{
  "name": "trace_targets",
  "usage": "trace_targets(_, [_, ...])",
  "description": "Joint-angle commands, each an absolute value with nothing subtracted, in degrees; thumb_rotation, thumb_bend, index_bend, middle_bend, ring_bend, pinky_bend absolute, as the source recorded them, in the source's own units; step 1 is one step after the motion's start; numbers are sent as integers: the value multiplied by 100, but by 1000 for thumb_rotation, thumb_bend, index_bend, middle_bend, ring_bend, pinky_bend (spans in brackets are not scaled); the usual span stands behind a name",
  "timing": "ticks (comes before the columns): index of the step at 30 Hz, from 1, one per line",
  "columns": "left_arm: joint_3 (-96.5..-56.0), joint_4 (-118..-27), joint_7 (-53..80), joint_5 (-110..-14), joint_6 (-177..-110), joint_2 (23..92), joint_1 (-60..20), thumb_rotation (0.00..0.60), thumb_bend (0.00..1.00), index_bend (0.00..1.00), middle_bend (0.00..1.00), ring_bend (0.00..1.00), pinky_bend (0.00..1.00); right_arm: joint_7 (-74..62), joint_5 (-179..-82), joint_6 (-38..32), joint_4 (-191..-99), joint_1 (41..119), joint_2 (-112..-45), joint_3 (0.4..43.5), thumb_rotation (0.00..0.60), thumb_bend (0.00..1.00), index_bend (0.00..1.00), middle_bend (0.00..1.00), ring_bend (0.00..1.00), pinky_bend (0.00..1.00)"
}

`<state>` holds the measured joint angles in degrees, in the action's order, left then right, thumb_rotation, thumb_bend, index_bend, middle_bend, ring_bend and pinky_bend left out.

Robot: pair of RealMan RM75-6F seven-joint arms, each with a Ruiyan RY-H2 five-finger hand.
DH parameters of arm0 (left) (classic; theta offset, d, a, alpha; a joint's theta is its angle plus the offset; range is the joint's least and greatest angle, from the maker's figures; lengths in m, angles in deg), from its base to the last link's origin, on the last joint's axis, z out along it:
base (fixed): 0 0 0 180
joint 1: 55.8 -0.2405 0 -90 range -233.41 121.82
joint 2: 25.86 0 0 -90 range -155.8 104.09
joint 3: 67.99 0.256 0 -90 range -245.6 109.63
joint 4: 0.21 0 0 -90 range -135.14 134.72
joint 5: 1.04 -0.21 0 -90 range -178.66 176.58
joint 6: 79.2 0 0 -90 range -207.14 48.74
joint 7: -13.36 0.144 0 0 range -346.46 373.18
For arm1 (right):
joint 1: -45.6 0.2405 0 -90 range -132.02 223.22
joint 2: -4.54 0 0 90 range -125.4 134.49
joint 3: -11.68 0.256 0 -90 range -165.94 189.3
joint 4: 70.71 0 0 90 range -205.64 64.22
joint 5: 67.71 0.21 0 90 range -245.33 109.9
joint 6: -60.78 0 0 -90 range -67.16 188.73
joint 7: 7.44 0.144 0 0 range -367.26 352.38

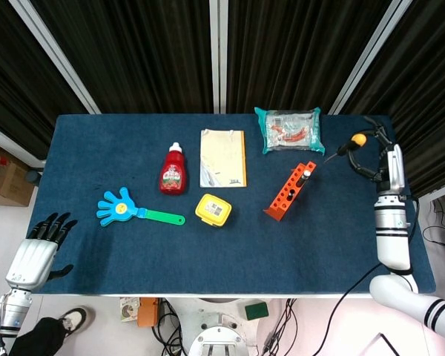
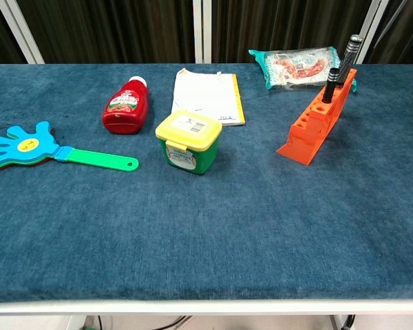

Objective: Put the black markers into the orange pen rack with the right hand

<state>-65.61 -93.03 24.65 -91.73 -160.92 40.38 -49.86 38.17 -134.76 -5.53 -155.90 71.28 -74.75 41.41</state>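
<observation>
The orange pen rack (image 1: 288,193) (image 2: 315,129) lies right of the table's middle, with two black markers (image 2: 339,72) standing in its far end. My right hand (image 1: 377,154) hovers above the table's far right corner, right of the rack. It holds a black marker with an orange cap (image 1: 346,146), tilted with the cap uppermost; neither shows in the chest view. My left hand (image 1: 46,236) hangs off the table's near left corner, fingers spread, holding nothing.
A red ketchup bottle (image 1: 173,170), a notebook (image 1: 223,157), a yellow-lidded tub (image 1: 213,210) and a blue hand clapper (image 1: 126,208) lie left of the rack. A sealed snack packet (image 1: 289,129) lies just behind it.
</observation>
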Motion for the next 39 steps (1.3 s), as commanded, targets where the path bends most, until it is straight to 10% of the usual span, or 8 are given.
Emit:
trace_targets(1, [-6560, -9304, 2459, -9175, -16096, 4034, -4987, 600, 56, 145, 70, 29, 186, 3744, -13399, -440, -15549, 7214, -7544, 4104, 600, 342, 662, 143, 0, 0])
trace_targets(39, [-6548, -9296, 2428, -9178, -16079, 4021, -4976, 600, 56, 145, 70, 29, 186, 3729, -13208, -59, -15411, 7422, -7797, 3931, 600, 343, 670, 136, 0, 0])
